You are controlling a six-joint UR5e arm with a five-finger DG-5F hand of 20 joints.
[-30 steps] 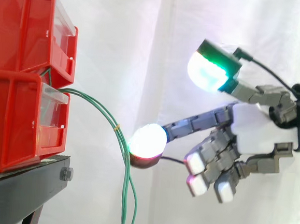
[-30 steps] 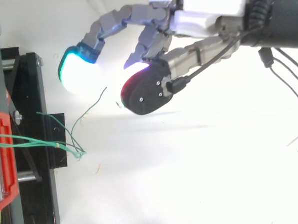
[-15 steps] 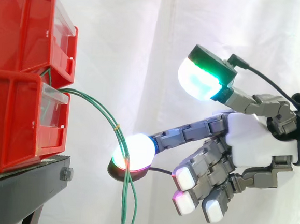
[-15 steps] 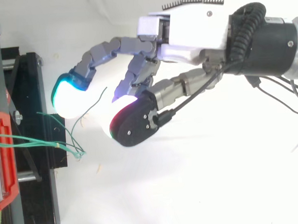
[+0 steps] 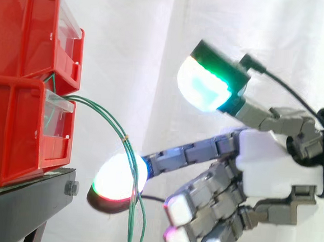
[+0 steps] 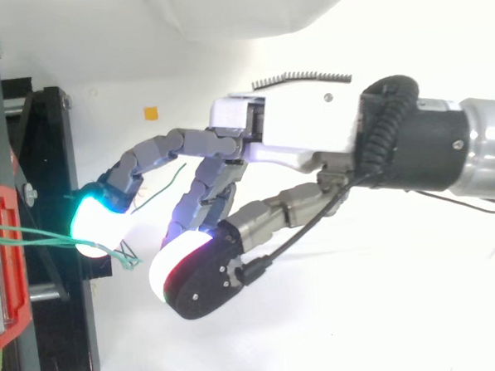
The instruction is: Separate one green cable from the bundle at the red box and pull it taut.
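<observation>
Since a second ago your hand (image 5: 270, 169) has pushed in toward the bins and dropped a little. Its long outstretched finger now reaches the hanging cables, where earlier it stopped short of them.

Look at the hand first. It is spread open with nothing pinched. The straight finger ends in a white pad with a red rim (image 5: 115, 176). The green-glowing pad (image 5: 201, 87) is raised well above it. The remaining fingers (image 5: 180, 209) are curled under the palm.

In the side view the green cables (image 5: 128, 146) cross in front of that white pad. You cannot tell from it whether they touch. From above, the cyan-green pad (image 6: 92, 223) sits just beside the strands (image 6: 43, 239) at the edge of the stand.

The cables leave the front of the lower red bin (image 5: 21, 127) and arc outward. They meet at a small yellow tie (image 5: 126, 136) and then hang slack down past the bottom of the view.

An upper red bin (image 5: 29, 26) is stacked on the lower one, and both rest on the black stand (image 5: 27, 194). Behind everything hangs the white curtain (image 5: 134, 40).
</observation>
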